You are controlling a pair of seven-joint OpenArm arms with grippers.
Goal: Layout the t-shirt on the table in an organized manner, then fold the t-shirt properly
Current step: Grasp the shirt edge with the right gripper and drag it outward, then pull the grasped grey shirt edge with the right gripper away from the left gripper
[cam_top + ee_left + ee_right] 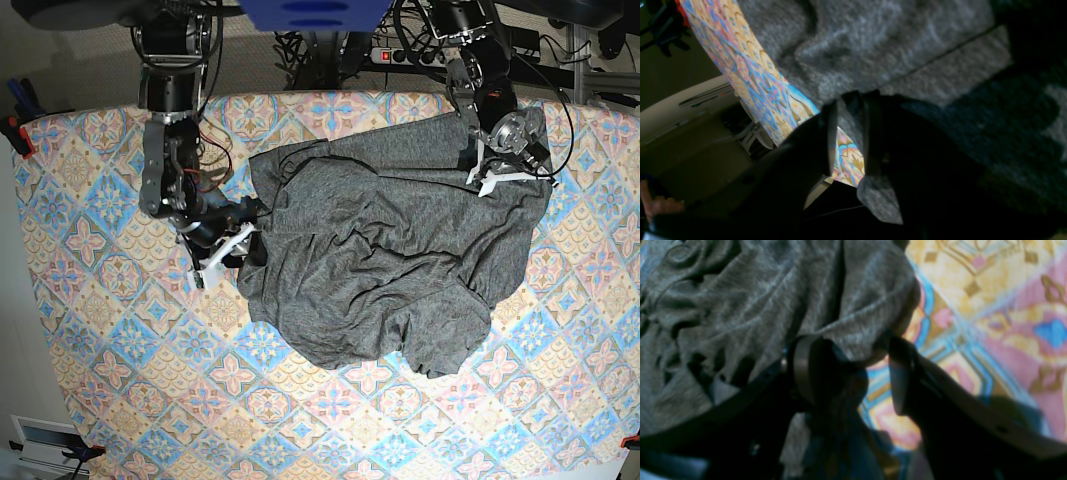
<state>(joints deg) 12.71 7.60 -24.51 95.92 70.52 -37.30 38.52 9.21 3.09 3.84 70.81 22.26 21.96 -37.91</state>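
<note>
Dark heather-grey thin knit t-shirt: crumpled, heavily creased heap, spread unevenly over the middle of the tile-print desk of blue, pink and cream medallions. Right arm's fingers stand wide apart, a bunched edge of cloth lying between them, not pinched. Left arm's fingers are nearly together, clamping a fold of the t-shirt; a grey flap hangs below them. Left wrist view is dark; finger bodies are mostly shadow.
</note>
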